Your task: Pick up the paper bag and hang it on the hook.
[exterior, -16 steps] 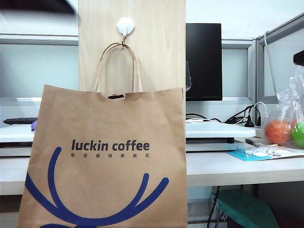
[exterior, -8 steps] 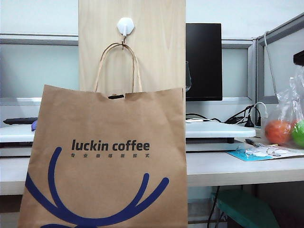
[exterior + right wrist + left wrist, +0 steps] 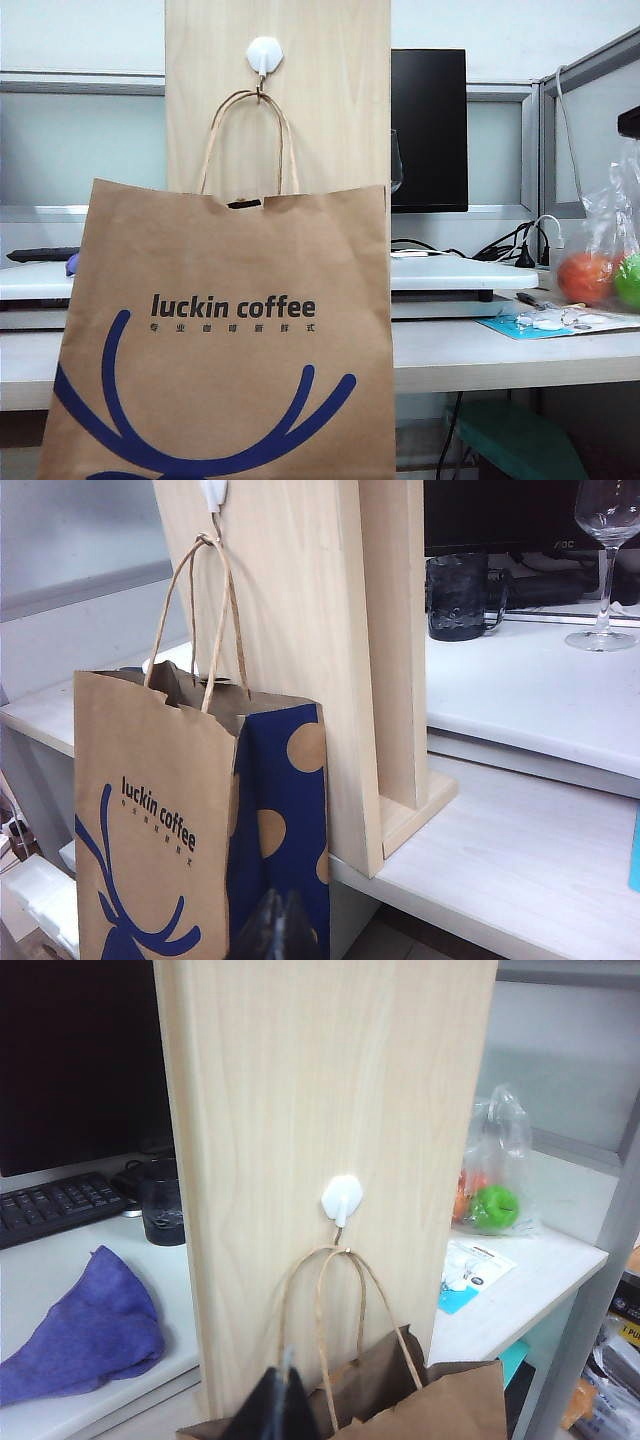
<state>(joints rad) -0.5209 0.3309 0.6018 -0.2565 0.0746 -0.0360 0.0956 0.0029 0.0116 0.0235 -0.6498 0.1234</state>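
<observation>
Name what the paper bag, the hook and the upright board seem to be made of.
Paper bag: matte brown kraft paper, creased, with twisted paper handles. Hook: glossy white base, probably plastic; the small prong looks metal. Board: pale wood grain, possibly laminate.

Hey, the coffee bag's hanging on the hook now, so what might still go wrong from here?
The paper bag hangs from a very small hook by thin twisted handles, so a bump might unseat them. The shut left gripper sits just in front of the bag's top edge and could snag a handle while backing away. The shut right gripper is close to the bag's dotted side and might brush it and set it swinging.
</observation>
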